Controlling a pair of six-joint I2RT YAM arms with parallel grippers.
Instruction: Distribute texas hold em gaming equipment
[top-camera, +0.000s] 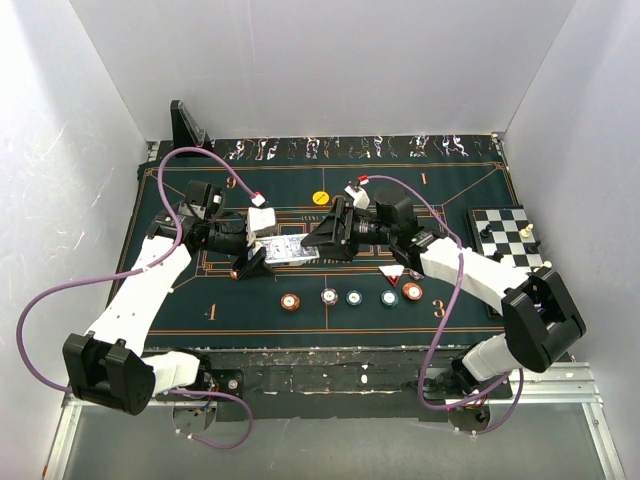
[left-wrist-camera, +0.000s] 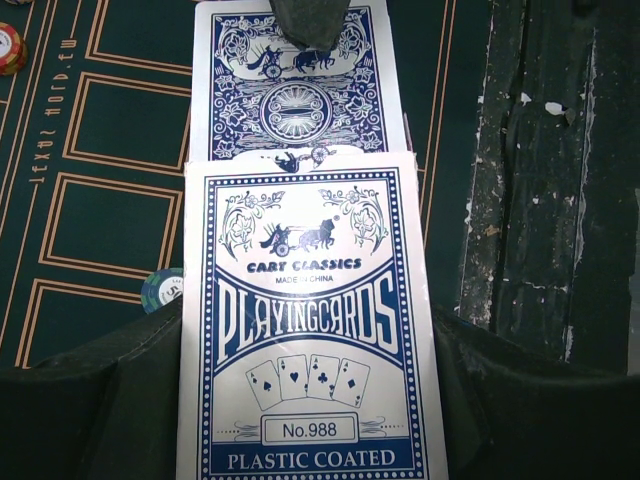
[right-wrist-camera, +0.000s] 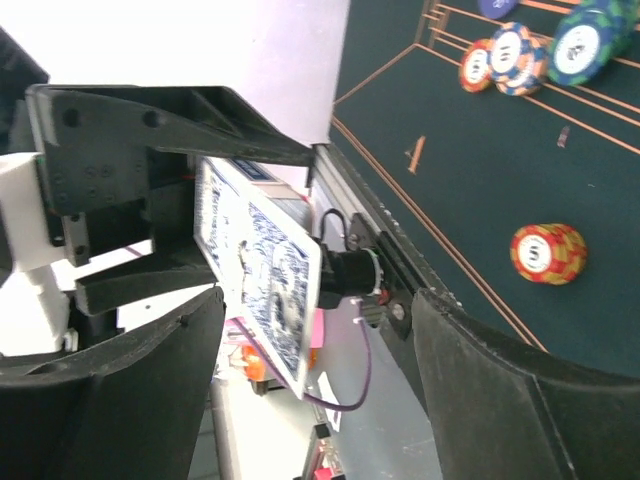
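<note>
A little in from the near edge of the dark green felt poker mat (top-camera: 460, 195) with its orange lines, a row of five small round poker chips lies flat. From left to right they are an orange chip (top-camera: 290, 301), a white-pink chip (top-camera: 329, 296), a teal chip (top-camera: 353, 297), a second teal chip (top-camera: 389, 297) and a red-orange chip (top-camera: 412, 291), each apart from the next. Just behind the last two lies a small white triangle with a red border (top-camera: 392, 271).

Farther in, over the middle of the mat, the left gripper (top-camera: 262, 253) is clamped on a blue-and-white cardboard playing-card box (left-wrist-camera: 312, 400), one finger on each long side. A playing card with a blue-patterned back (left-wrist-camera: 292, 90) sticks out of the box's open end. The right gripper (top-camera: 320, 240) faces it from the other side with its fingers spread wide. In the left wrist view one dark fingertip (left-wrist-camera: 312, 22) overlaps the far edge of that card. Whether it presses on the card I cannot tell.

Level with the grippers, at the mat's right edge, sits a black-and-white chessboard (top-camera: 505, 225) with a few pieces on it. Beyond the grippers a yellow round chip (top-camera: 320, 198) lies on the felt. At the far left corner a black wedge-shaped stand (top-camera: 187, 125) stands by the back wall.
</note>
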